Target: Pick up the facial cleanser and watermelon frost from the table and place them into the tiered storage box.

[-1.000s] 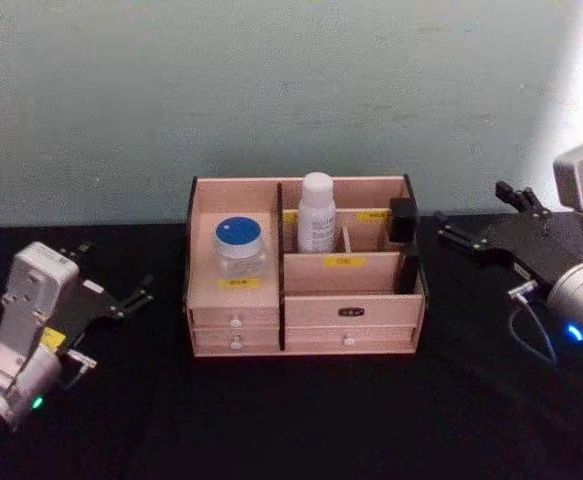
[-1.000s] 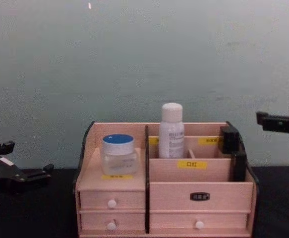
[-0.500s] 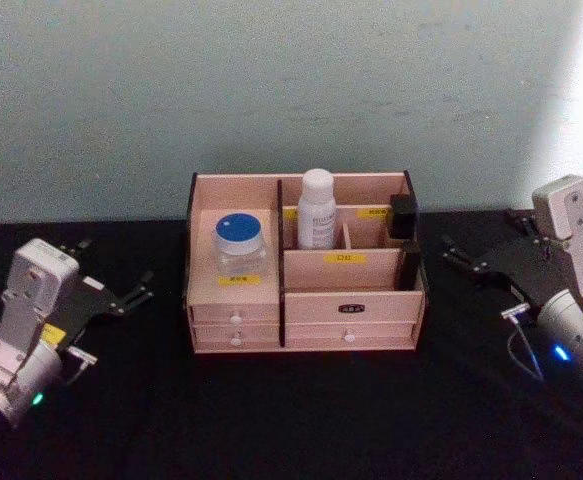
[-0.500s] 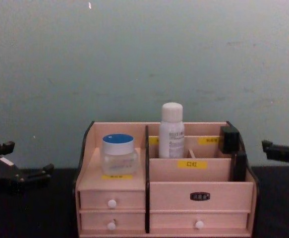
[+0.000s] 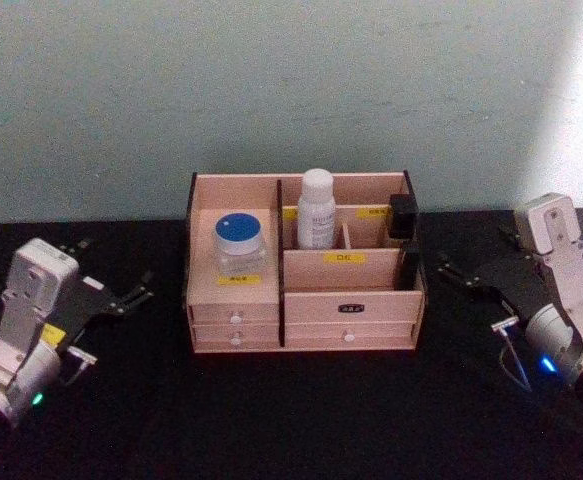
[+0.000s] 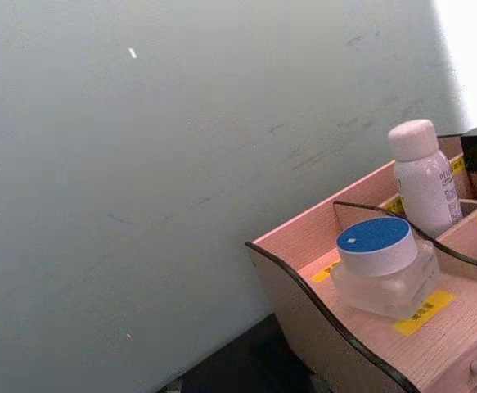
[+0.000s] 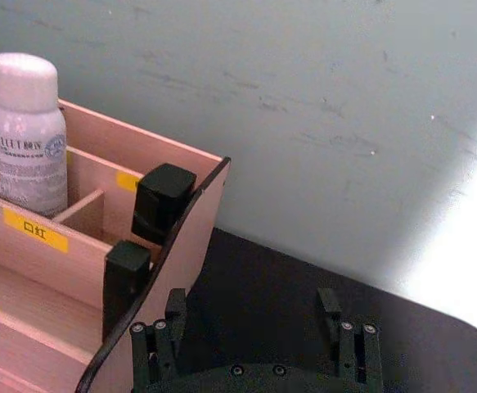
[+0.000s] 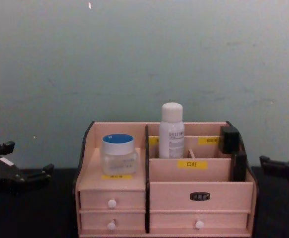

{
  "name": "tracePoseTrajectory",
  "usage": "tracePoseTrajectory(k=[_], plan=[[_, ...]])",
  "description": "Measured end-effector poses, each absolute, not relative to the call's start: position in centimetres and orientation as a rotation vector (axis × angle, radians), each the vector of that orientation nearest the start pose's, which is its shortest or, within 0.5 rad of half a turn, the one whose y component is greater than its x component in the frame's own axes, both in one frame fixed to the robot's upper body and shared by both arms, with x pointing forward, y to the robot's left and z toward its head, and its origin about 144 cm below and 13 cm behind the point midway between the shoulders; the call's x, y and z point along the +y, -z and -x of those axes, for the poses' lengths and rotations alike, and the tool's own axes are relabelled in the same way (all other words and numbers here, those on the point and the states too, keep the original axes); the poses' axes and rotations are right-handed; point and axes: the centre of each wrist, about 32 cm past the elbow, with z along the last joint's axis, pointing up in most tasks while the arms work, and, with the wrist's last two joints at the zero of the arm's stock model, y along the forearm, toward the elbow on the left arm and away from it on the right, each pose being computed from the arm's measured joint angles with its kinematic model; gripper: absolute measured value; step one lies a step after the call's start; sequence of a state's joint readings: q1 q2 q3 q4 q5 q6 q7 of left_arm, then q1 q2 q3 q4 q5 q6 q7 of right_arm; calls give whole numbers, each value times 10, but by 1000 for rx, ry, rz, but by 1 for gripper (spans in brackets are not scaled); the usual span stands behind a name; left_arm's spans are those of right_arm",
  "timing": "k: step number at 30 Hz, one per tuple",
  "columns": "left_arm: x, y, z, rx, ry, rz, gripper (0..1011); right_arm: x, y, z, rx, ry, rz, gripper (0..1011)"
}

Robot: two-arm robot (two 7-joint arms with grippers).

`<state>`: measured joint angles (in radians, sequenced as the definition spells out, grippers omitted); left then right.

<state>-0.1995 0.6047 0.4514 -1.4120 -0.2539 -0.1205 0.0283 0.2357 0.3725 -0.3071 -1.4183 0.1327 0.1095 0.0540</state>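
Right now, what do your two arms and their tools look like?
Both arms match: silver-grey metal wrist housings, each topped by a pale boxy module. The left tool and right tool are black with forked fingers. The left wrist shows a green light and yellow sticker; the right, a blue light and thin cable.

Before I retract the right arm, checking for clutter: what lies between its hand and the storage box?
Only bare black table separates the right hand from the tiered storage box in the head view.

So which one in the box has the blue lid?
The short clear jar on the left shelf of the tiered storage box has it. The tall white bottle in a back compartment has a white cap.
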Motion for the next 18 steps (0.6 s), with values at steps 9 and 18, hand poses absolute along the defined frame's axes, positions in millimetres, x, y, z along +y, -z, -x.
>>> tracePoseTrajectory(k=[9,18], plan=[[310,-1140,-489,-285,-1248,-304,1001,-263,-1160,-515,-133,1291,324,1003],[310,-1140,-489,-285,-1248,-304,1001,-263,-1160,-515,-134,1291,324,1003]])
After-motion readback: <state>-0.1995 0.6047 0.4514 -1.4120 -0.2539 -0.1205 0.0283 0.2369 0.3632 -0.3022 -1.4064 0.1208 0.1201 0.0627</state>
